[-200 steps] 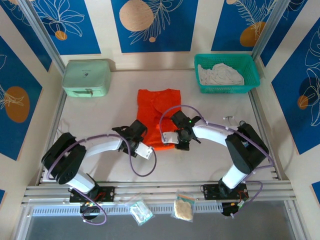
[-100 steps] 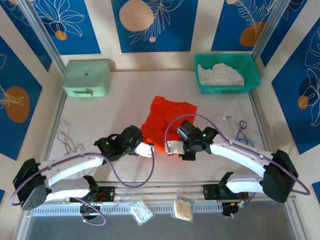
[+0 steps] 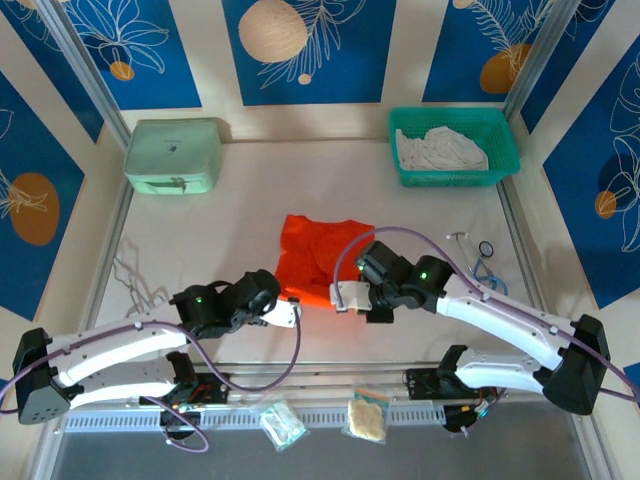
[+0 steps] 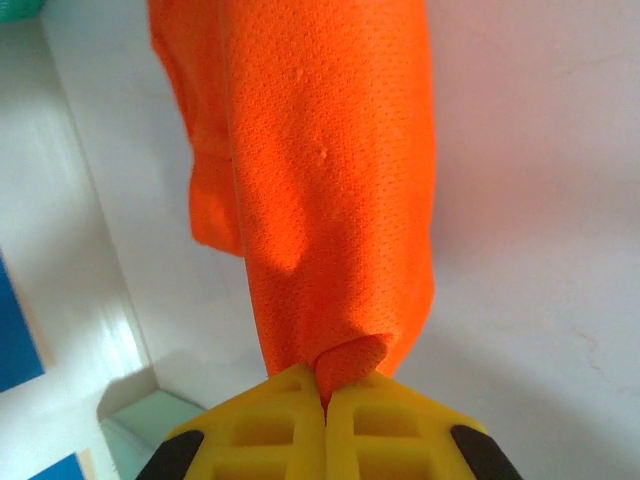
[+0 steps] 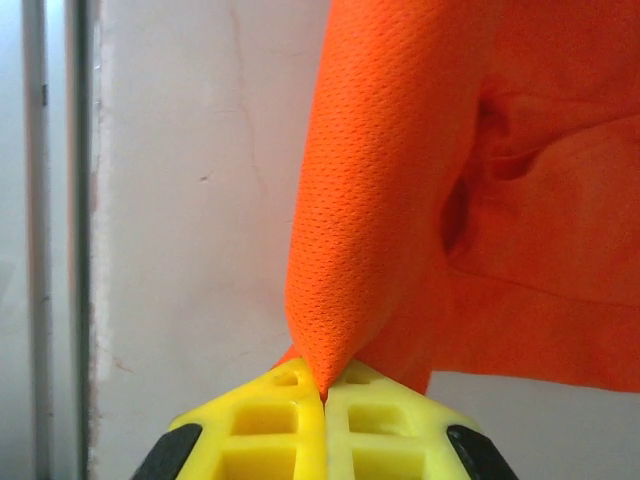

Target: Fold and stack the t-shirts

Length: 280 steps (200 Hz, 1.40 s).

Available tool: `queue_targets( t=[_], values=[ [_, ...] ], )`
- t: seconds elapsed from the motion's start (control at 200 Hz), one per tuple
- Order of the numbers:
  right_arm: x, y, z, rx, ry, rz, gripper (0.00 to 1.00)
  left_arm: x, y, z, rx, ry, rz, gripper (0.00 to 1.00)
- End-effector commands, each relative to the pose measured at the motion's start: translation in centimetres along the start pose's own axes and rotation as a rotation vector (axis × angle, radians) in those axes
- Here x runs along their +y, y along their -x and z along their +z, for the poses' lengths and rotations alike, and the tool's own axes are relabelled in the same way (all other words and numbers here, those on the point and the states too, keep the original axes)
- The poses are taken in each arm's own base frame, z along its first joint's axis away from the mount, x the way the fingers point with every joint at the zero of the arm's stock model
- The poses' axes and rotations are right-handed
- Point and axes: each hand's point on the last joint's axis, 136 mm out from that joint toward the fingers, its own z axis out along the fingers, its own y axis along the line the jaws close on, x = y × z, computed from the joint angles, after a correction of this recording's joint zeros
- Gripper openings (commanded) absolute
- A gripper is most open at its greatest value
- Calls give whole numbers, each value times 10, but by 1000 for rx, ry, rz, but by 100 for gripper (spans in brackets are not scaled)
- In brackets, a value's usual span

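— Two arms on one garment, then; take me across from the left.

— At the back left of the bench (image 3: 220,230) sits a mint-green case (image 3: 173,156); nearer, beside the left rail, lies a thin wiry thing (image 3: 135,282), too small to name; neither touches any cloth.

— And the left gripper?

— The left gripper (image 3: 292,308) sits raised over the bench at the near left corner of the orange t-shirt (image 3: 315,248); seen from the left wrist (image 4: 324,395), its jaws are pressed together with no gap, a fold of the orange mesh (image 4: 330,180) pinched between the yellow pads (image 4: 255,430); the cloth runs away from them over the pale surface.

— Where does the shirt lie?

— In the middle of the bench, between the two arms; it is rumpled and partly doubled over, its near edge gathered to a point at each gripper.

— The right side?

— The right gripper (image 3: 340,297) meets the near right corner; from the right wrist (image 5: 324,390), its jaws are likewise closed tight, a peak of orange fabric (image 5: 400,200) caught between the pads (image 5: 390,430); a sleeve opening shows just beyond.

— Further right?

— A stethoscope (image 3: 480,262) lies on the bench near the right rail; at the back right a teal basket (image 3: 460,176) holds a crumpled white t-shirt (image 3: 440,148), well apart from the orange one.
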Motion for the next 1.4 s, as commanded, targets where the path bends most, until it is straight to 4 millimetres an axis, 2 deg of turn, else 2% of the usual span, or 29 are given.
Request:
queue_targets(
  t=[0.0,0.11,0.255,0.345,0.56,0.7,0.996,1.261,1.396],
  values=[
    [-22,3,-13,12,-25,-21,0,43,-2,-8,7,154,-85,0],
    [-46,6,-16,7,-37,-32,0,65,-8,-2,12,181,-127,0],
    [-79,4,-12,22,-46,-25,0,84,-9,20,-9,164,-143,0],
    [-102,-1,-5,49,-66,-8,0,103,-9,34,-39,179,-169,0],
    [-150,-17,13,127,-112,59,0,141,-10,76,-69,179,-173,0],
    [-170,-30,29,166,-126,111,0,157,-6,108,-98,164,-156,0],
    [-200,-66,73,259,-174,241,0,171,-10,185,-87,143,-154,0],
    [-228,-90,109,278,-251,327,0,160,-40,244,0,144,-220,0],
    [-246,-97,124,270,-322,386,0,152,-57,263,57,175,-260,0]
  ],
)
